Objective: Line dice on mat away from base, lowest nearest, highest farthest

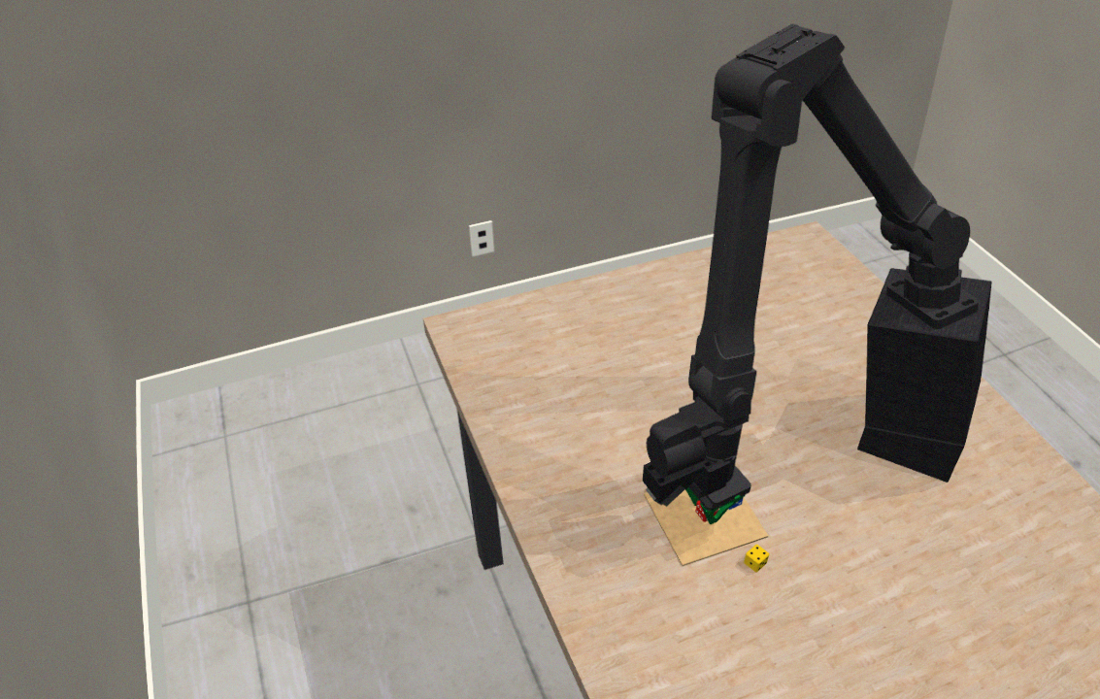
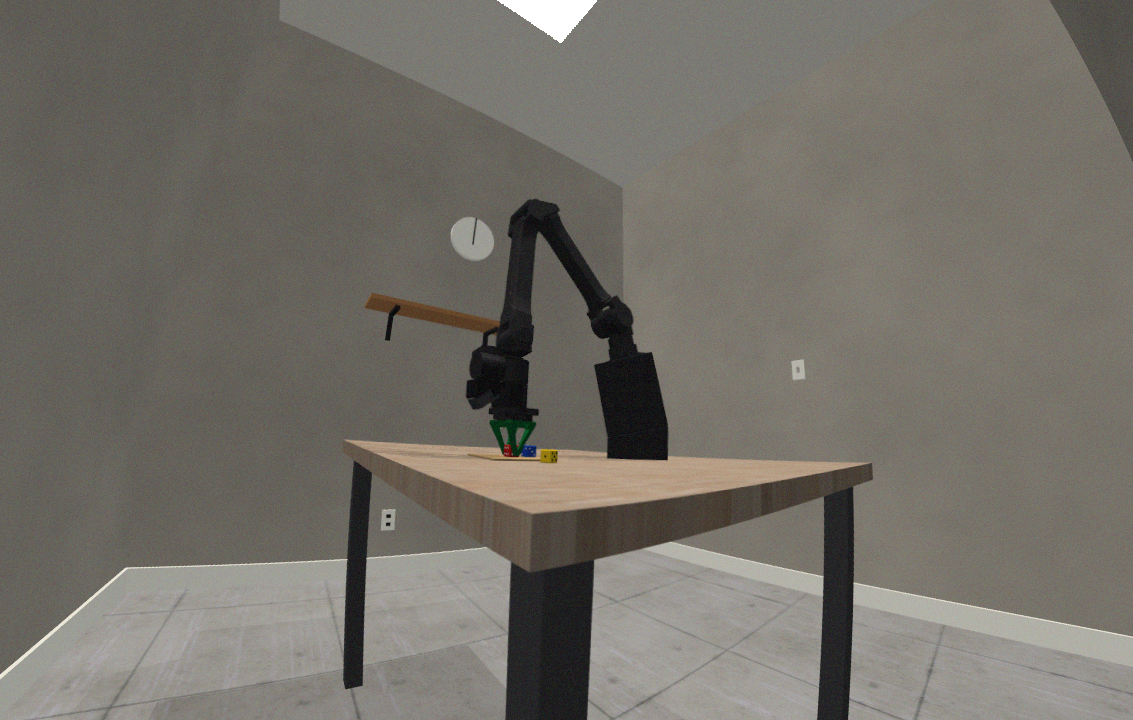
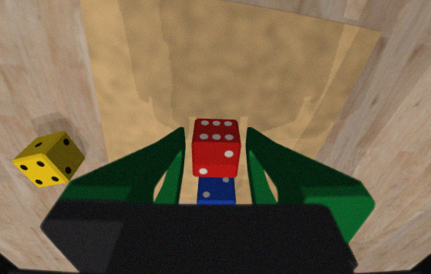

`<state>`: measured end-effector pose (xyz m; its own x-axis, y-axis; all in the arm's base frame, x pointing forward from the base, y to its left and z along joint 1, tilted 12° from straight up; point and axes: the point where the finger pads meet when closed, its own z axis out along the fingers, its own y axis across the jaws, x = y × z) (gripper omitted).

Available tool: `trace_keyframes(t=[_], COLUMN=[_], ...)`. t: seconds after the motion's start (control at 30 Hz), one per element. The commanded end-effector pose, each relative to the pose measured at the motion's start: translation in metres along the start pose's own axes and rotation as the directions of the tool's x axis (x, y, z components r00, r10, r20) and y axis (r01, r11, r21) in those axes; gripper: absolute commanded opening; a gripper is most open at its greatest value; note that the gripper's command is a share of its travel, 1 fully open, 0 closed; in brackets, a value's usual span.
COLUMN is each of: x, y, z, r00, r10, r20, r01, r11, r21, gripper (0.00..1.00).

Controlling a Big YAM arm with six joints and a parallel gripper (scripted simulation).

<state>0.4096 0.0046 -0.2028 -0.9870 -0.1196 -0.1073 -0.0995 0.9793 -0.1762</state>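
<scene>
My green fingers [image 1: 715, 515] [image 2: 513, 423] are down over the mat [image 1: 715, 541] [image 2: 485, 456] [image 3: 238, 57], and they are spread a little. The red die [image 1: 700, 511] [image 2: 507, 450] [image 3: 216, 160] sits on the mat between them. I pinch nothing: the wrist view shows a thin gap on each side of the red die. From the top view I could not tell that, because my own arm [image 1: 731, 243] [image 2: 520, 277] covers so much.

The wrist view also lets me read the red die. It has two dots on top and six dots on the side that looks over the wide part of the mat.

The blue die [image 1: 739, 502] [image 2: 529, 451] [image 3: 216, 192] is just behind the red one, on the side of it where my black stand [image 1: 922, 382] [image 2: 633, 407] is. The wrist view shows two dots on its side, but my black hand part [image 3: 215, 236] hides its top. The top view gives me only a bit of blue. I cannot tell if all of it is on the mat.

The yellow die [image 1: 756, 557] [image 2: 548, 455] [image 3: 42, 169] is off the mat, near its edge, on the worktop [image 1: 910, 556] [image 2: 686, 479] [image 3: 410, 152]. The top and wrist views both show four dots on top. The outside view is too low to show that top, but it shows the mat lying flat.
</scene>
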Motion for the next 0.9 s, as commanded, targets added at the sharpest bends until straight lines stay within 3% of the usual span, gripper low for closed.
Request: trace_keyframes(t=[0.0,0.4,0.5,0.73,0.83,0.87], x=[-0.009,-0.008,-0.016,-0.010,-0.007,-0.005], y=[0.004,0.004,0.001,0.003,0.000,0.001], z=[-0.018,-0.076,-0.082,-0.100,-0.095,-0.092], r00=[1.000,1.000,0.999,0.999,1.000,1.000], r10=[0.000,0.000,0.010,0.004,0.010,0.009], r20=[0.027,0.027,0.040,0.032,0.018,0.009], r01=[0.000,0.000,-0.010,-0.004,-0.010,-0.009], r11=[1.000,1.000,1.000,1.000,1.000,1.000], r21=[-0.002,0.000,0.000,-0.001,0.000,0.000], gripper=[0.39,0.39,0.39,0.39,0.39,1.00])
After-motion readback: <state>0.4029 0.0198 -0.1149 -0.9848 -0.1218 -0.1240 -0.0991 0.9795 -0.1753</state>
